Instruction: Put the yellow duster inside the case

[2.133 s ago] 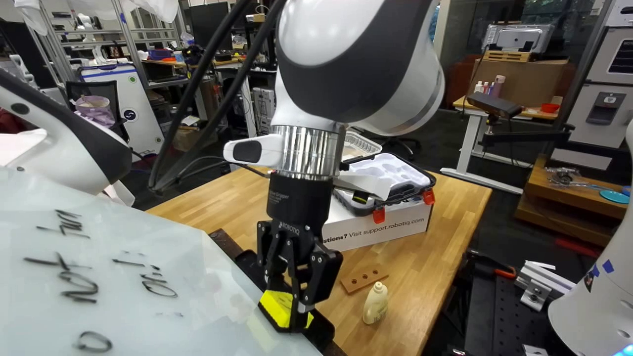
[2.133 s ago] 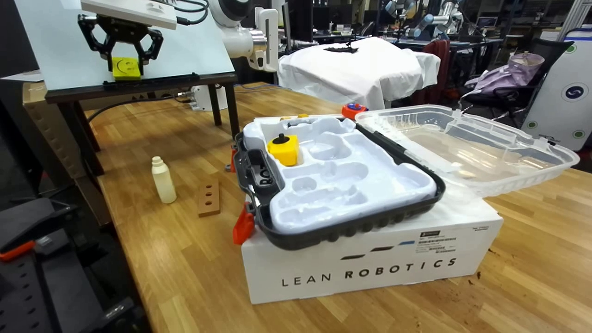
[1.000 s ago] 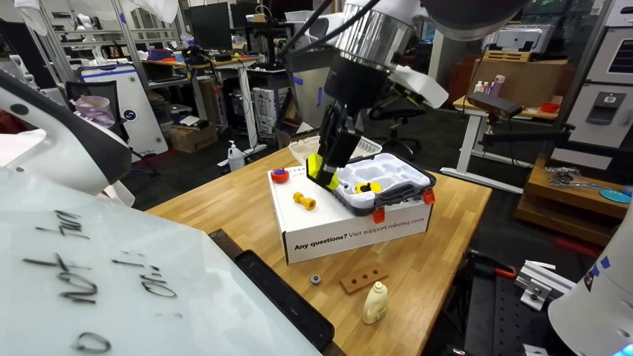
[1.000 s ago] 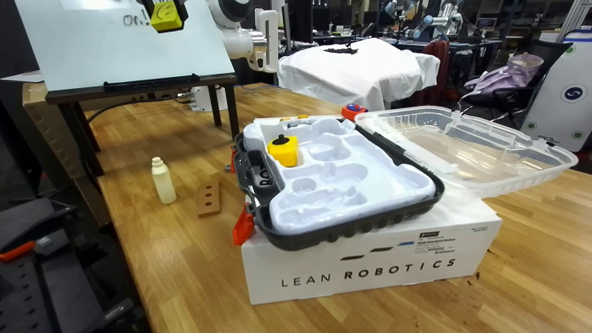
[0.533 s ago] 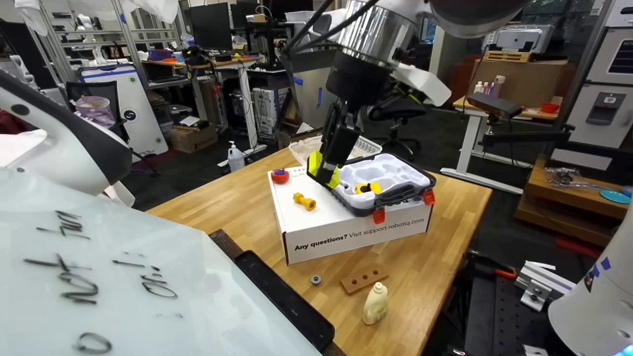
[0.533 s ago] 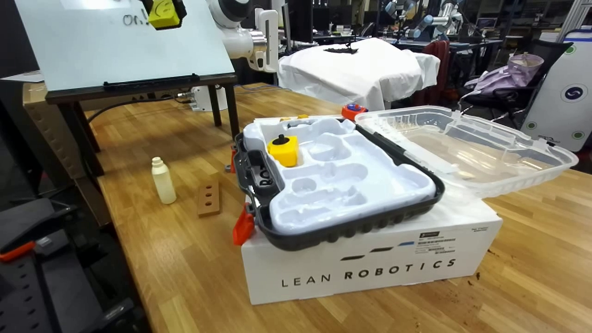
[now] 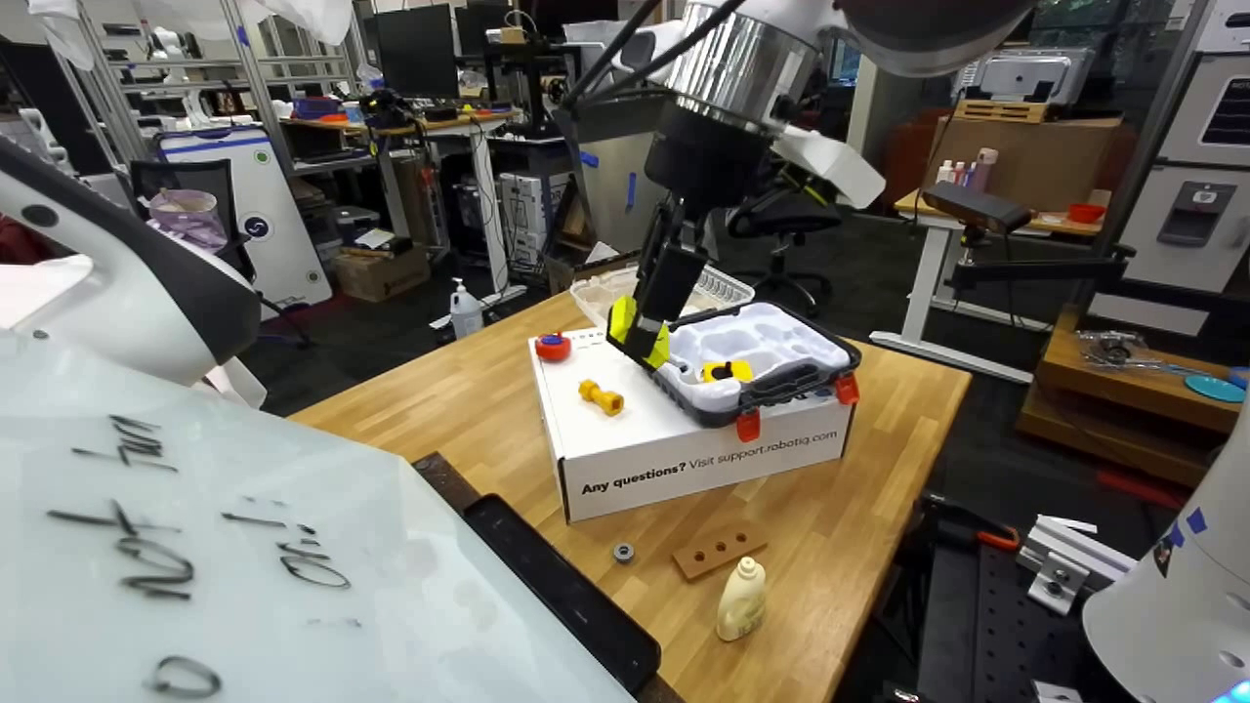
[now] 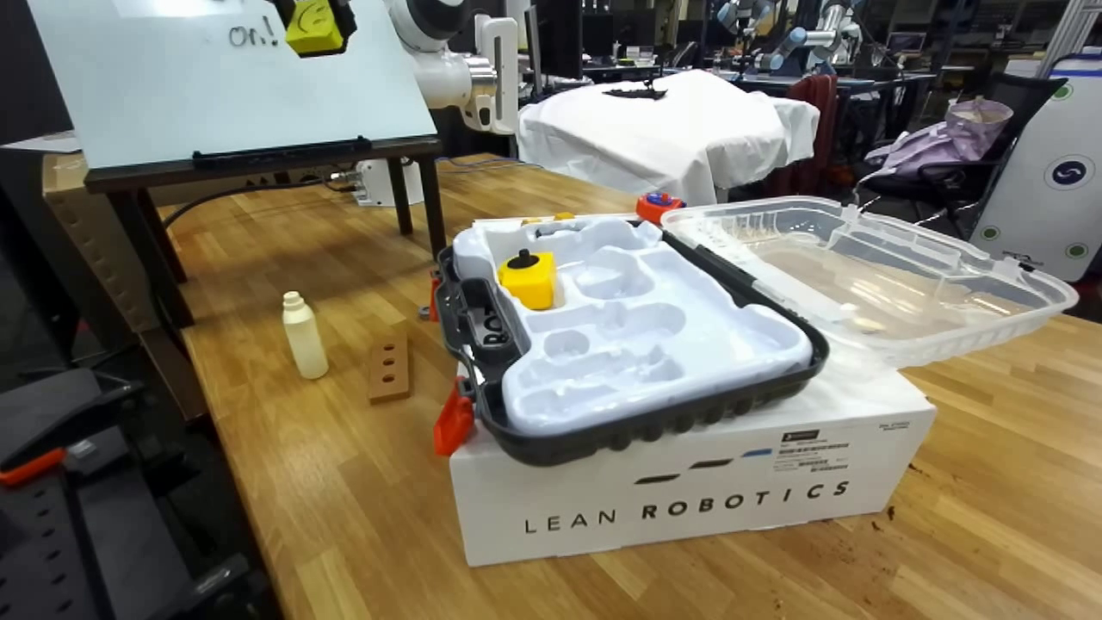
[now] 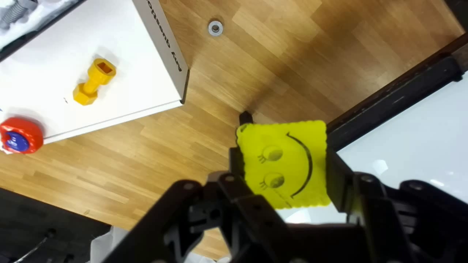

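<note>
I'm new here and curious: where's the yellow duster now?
In the wrist view, the yellow duster is right of centre, held in the claw; in an exterior view it appears at the left edge of the case.

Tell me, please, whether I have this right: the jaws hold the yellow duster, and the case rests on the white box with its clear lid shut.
Not quite: the clear lid is open, folded back from the case, as seen in both exterior views. The jaws do hold the yellow duster, and the case does rest on the white box.
</note>
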Controlling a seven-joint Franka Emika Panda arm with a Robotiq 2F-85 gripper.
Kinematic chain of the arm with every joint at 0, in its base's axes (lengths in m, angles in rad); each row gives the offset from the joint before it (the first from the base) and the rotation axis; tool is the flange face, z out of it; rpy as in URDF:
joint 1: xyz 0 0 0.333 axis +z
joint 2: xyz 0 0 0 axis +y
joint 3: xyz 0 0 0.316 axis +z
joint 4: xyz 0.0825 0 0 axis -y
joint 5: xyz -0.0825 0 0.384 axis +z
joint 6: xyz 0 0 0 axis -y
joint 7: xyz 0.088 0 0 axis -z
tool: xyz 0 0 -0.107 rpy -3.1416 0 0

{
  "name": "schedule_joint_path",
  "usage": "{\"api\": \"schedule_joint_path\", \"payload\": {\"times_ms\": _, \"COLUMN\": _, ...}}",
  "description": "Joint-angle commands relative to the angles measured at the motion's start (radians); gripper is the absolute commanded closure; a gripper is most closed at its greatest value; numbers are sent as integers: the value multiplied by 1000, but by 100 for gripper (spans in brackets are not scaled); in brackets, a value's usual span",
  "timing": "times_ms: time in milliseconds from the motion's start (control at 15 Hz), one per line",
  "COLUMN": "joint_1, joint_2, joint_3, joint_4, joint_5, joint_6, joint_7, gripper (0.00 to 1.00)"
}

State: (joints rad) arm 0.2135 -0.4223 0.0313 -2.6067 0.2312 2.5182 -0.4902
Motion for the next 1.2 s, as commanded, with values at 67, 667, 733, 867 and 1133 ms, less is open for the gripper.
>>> {"api": "schedule_joint_path", "payload": {"times_ms": 67, "joint_1": -94, "joint_2": 101, "joint_3": -34, "joint_4": 69, "joint_5": -91, "joint_6": 43, "joint_7": 176, "gripper": 70}}
{"api": "schedule_joint_path", "payload": {"times_ms": 667, "joint_1": -257, "joint_2": 201, "joint_3": -78, "joint_4": 142, "joint_5": -211, "joint_6": 40, "joint_7": 481, "gripper": 45}}
{"api": "schedule_joint_path", "payload": {"times_ms": 733, "joint_1": -270, "joint_2": 202, "joint_3": -78, "joint_4": 143, "joint_5": -227, "joint_6": 40, "joint_7": 523, "gripper": 45}}
{"api": "schedule_joint_path", "payload": {"times_ms": 867, "joint_1": -273, "joint_2": 202, "joint_3": -74, "joint_4": 143, "joint_5": -231, "joint_6": 40, "joint_7": 554, "gripper": 45}}
{"api": "schedule_joint_path", "payload": {"times_ms": 1133, "joint_1": -266, "joint_2": 201, "joint_3": -69, "joint_4": 141, "joint_5": -227, "joint_6": 36, "joint_7": 551, "gripper": 70}}
